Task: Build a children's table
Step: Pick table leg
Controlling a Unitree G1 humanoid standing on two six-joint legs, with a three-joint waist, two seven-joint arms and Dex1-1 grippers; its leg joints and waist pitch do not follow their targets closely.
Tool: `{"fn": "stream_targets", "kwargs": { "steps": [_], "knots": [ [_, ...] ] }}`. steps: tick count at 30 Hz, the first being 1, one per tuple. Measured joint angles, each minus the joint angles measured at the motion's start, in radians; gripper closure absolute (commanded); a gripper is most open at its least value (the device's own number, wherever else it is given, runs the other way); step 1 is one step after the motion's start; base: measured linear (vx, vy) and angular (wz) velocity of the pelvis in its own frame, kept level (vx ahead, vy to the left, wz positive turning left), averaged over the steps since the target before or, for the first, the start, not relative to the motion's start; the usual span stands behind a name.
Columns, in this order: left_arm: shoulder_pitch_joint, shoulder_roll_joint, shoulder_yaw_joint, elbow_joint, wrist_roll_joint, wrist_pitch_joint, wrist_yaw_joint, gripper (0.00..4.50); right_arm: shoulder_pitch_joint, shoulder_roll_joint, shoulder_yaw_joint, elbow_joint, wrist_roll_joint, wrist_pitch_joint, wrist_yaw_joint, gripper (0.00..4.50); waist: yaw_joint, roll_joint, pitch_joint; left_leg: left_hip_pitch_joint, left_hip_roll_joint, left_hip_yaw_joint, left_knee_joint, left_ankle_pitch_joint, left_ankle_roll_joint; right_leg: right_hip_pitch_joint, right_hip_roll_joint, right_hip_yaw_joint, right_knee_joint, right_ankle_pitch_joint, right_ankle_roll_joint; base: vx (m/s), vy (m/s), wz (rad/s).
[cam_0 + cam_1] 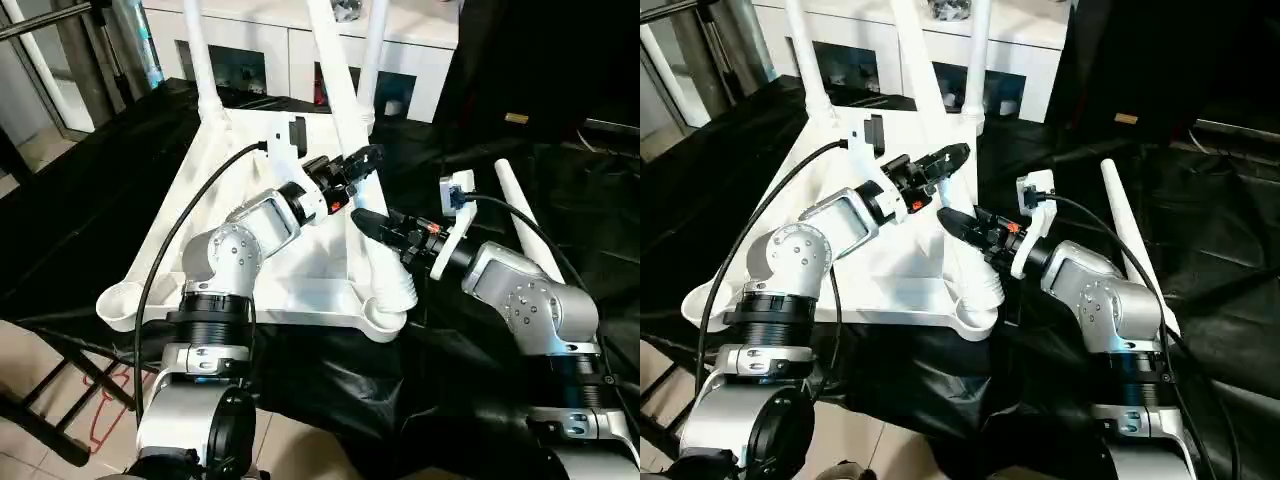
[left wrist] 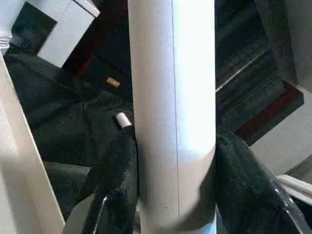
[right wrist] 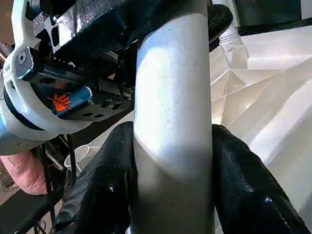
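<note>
At the near corner socket (image 1: 385, 318), your left hand (image 1: 362, 160) and right hand (image 1: 368, 222) are both clamping the third leg (image 1: 350, 130); the fourth leg (image 1: 528, 225) is lying unused.

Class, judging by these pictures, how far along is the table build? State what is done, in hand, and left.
Done: two legs stand in the far corner sockets of the upturned tabletop.
In hand: both tools, left and right, clamp a third leg at the near right socket.
Left: the fourth leg lies on the black cloth; the near left socket is empty.
</note>
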Motion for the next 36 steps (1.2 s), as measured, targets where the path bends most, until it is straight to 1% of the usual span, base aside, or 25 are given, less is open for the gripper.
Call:
{"fn": "stream_targets", "kwargs": {
  "steps": [1,3,4,5,6,8,9,12,16,18,20,21,23,27,28,29,31,32,33,34,36],
  "knots": [
    [0.0,0.001,0.0,0.0,-0.001,0.0,-0.004,2.66,0.0,0.0,0.0,-0.002,0.0,0.0,0.0,2.33,0.0,0.0,0.0,0.0,0.0,0.0,0.0,0.0,0.0,0.0,0.0,0.0,0.0,0.0,0.0,0.0,0.0,0.0],
    [0.0,0.007,-0.002,0.0,-0.001,0.0,-0.026,2.67,0.0,-0.001,0.002,-0.003,0.001,-0.001,0.003,1.95,-0.001,0.0,0.0,0.0,0.0,0.0,0.0,0.0,0.0,0.0,0.0,0.0,0.0,0.0,0.0,0.0,0.0,0.0],
    [0.0,0.012,-0.006,0.0,-0.002,0.0,-0.044,2.67,0.0,-0.002,0.002,-0.003,0.001,0.0,0.006,1.95,-0.001,0.0,0.0,0.0,0.0,0.0,0.0,0.0,0.0,0.0,0.0,0.0,0.0,0.0,0.0,0.0,0.0,0.0],
    [0.0,0.02,-0.019,-0.002,-0.004,0.0,-0.081,2.68,0.0,-0.007,0.006,-0.003,0.003,0.006,0.013,1.72,0.0,0.0,0.0,0.0,0.0,0.0,0.0,0.0,0.0,0.0,0.0,0.0,0.0,0.0,0.0,0.0,0.0,0.0],
    [0.002,0.045,-0.043,-0.006,-0.011,0.002,-0.15,2.68,0.0,-0.025,0.02,-0.003,0.016,0.018,0.04,1.6,0.001,0.0,0.0,0.0,0.0,0.0,0.0,0.0,0.0,0.0,0.0,0.0,0.0,0.0,0.0,0.0,0.0,0.0],
    [0.003,0.07,-0.074,-0.017,-0.02,0.005,-0.227,2.68,0.0,-0.047,0.031,-0.013,0.033,0.036,0.075,1.54,0.0,0.0,0.0,0.0,0.0,0.0,0.0,0.0,0.0,0.0,0.0,0.0,-0.001,0.0,0.0,0.0,0.0,0.0],
    [0.004,0.097,-0.093,-0.023,-0.035,0.012,-0.301,2.68,0.0,-0.072,0.042,-0.024,0.046,0.053,0.115,1.52,0.0,0.0,0.0,-0.001,0.0,0.0,0.0,0.0,0.0,0.0,0.0,0.0,-0.001,0.0,0.0,0.0,0.0,0.0],
    [0.002,0.135,-0.127,-0.043,-0.052,0.021,-0.425,2.69,0.001,-0.108,0.056,-0.038,0.081,0.092,0.189,1.52,0.0,0.0,0.0,0.0,0.0,-0.001,0.0,0.0,0.001,0.0,0.0,0.0,0.0,0.0,0.0,0.0,0.0,0.0],
    [0.001,0.154,-0.147,-0.039,-0.061,0.033,-0.51,2.7,0.008,-0.136,0.081,-0.056,0.1,0.121,0.248,1.52,0.0,0.0,0.0,0.0,0.0,-0.001,0.001,0.0,0.0,0.0,0.0,0.0,0.0,0.001,0.0,0.0,0.0,0.0],
    [-0.001,0.163,-0.151,-0.038,-0.063,0.034,-0.542,2.7,0.008,-0.148,0.091,-0.067,0.102,0.126,0.267,1.79,0.0,0.0,0.0,0.0,0.0,-0.001,0.002,0.0,0.0,0.0,0.0,0.0,0.0,0.001,0.0,0.0,0.0,0.0],
    [-0.003,0.167,-0.156,-0.036,-0.063,0.035,-0.559,2.7,0.008,-0.154,0.103,-0.074,0.107,0.13,0.278,1.97,0.0,0.0,0.0,0.0,0.0,-0.001,0.002,0.0,0.0,0.0,0.0,0.0,0.001,0.002,0.0,0.0,0.0,0.0],
    [-0.003,0.172,-0.157,-0.035,-0.064,0.037,-0.57,2.7,0.009,-0.155,0.11,-0.075,0.11,0.135,0.285,1.97,0.0,0.0,0.0,0.0,0.0,-0.001,0.002,0.0,0.0,0.0,0.0,0.0,0.001,0.002,0.0,0.0,0.0,0.0],
    [-0.007,0.18,-0.159,-0.031,-0.07,0.036,-0.586,2.7,0.019,-0.16,0.125,-0.088,0.111,0.138,0.289,2.2,0.0,0.0,0.0,0.0,0.0,-0.001,0.002,0.0,0.0,0.0,0.0,0.0,0.001,0.002,0.0,0.0,0.0,0.0],
    [-0.007,0.186,-0.158,-0.026,-0.069,0.023,-0.589,2.7,0.025,-0.15,0.143,-0.093,0.097,0.118,0.272,2.49,0.0,0.0,0.0,0.0,0.0,-0.001,0.002,0.0,0.0,0.0,0.0,0.0,0.001,0.002,0.0,0.0,0.0,0.0],
    [-0.007,0.185,-0.157,-0.024,-0.067,0.019,-0.587,2.14,0.025,-0.148,0.144,-0.093,0.095,0.111,0.266,2.54,0.0,0.0,0.0,0.0,0.0,-0.001,0.002,0.0,0.0,0.0,0.0,0.0,0.001,0.002,0.0,0.0,0.0,0.0],
    [-0.012,0.181,-0.152,-0.01,-0.062,0.012,-0.571,2.0,0.022,-0.133,0.144,-0.089,0.078,0.096,0.243,2.56,0.0,-0.001,-0.001,0.0,0.0,-0.001,0.002,0.0,0.0,0.0,0.0,0.0,0.001,0.002,0.0,0.0,0.0,0.0],
    [-0.024,0.166,-0.141,0.011,-0.042,0.002,-0.517,1.93,0.008,-0.092,0.146,-0.062,0.032,0.061,0.168,2.6,-0.002,-0.001,-0.001,0.0,0.0,-0.001,0.002,0.001,-0.001,0.0,0.0,0.0,0.002,0.002,0.0,0.0,0.0,0.0],
    [-0.028,0.163,-0.141,0.011,-0.034,-0.004,-0.497,1.8,0.004,-0.076,0.15,-0.053,0.018,0.045,0.138,2.62,-0.002,-0.001,-0.001,-0.001,0.0,-0.001,0.002,0.001,-0.001,0.0,0.0,0.0,0.001,0.002,0.0,0.0,0.0,0.0],
    [-0.029,0.159,-0.147,0.008,-0.019,-0.021,-0.479,1.8,0.001,-0.064,0.153,-0.049,0.005,0.032,0.108,2.62,-0.002,-0.001,-0.001,0.0,0.0,-0.001,0.002,0.001,-0.001,0.0,0.0,0.0,0.001,0.002,0.0,0.0,0.0,0.0],
    [-0.029,0.156,-0.152,0.006,-0.003,-0.036,-0.461,1.64,-0.001,-0.057,0.154,-0.047,-0.005,0.027,0.085,2.62,-0.002,-0.001,-0.001,-0.001,0.0,-0.001,0.002,0.001,-0.001,0.0,0.0,0.0,0.001,0.002,0.0,0.0,0.0,0.0],
    [-0.027,0.142,-0.169,0.002,0.05,-0.07,-0.39,1.51,-0.004,-0.035,0.151,-0.028,-0.028,0.011,0.023,2.63,-0.001,-0.001,-0.001,-0.001,0.0,-0.001,0.002,0.001,-0.001,0.0,0.0,0.0,0.001,0.002,0.0,0.0,0.0,0.0]
  ]
}}
